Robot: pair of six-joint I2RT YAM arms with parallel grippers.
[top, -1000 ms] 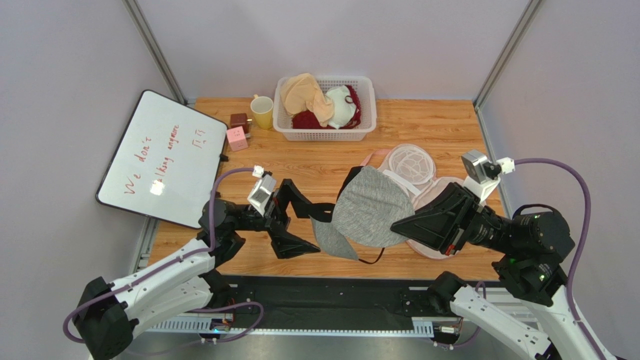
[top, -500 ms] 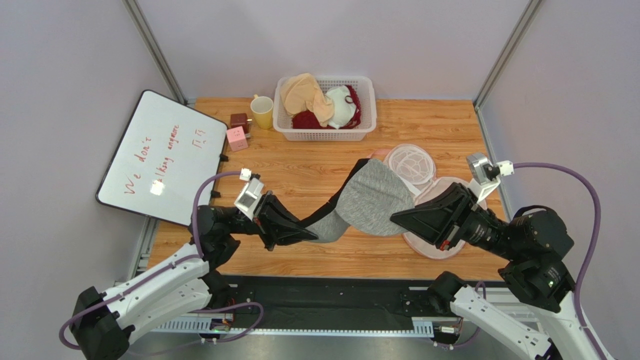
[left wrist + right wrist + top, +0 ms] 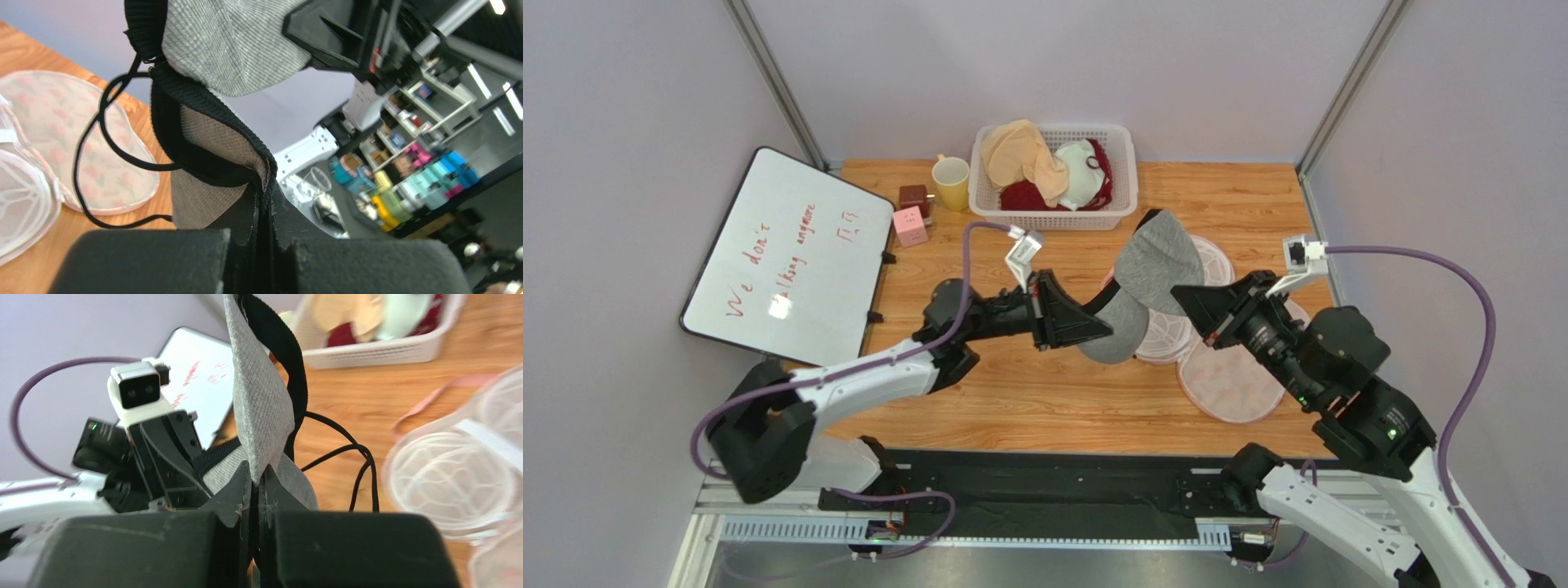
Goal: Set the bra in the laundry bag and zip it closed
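The grey bra (image 3: 1157, 260) hangs folded in the air between both grippers, over the table's middle right. My left gripper (image 3: 1085, 328) is shut on its black band edge (image 3: 202, 116). My right gripper (image 3: 1192, 301) is shut on the grey cup edge (image 3: 258, 398) from the right. The laundry bag (image 3: 1241, 380) lies open on the table just under and to the right of the bra. Its mesh lining (image 3: 454, 471) and printed cream side (image 3: 55, 116) both show. Black straps (image 3: 356, 459) dangle below the bra.
A white slatted basket (image 3: 1053, 218) with other bras stands at the back. Left of it are a yellow cup (image 3: 951, 184), a brown cube (image 3: 914, 197) and a pink cube (image 3: 909, 226). A whiteboard (image 3: 787, 257) leans at the left edge.
My left gripper has shut on the bra's band. Both arms have carried the bra toward the back right, over the open bag, folding it.
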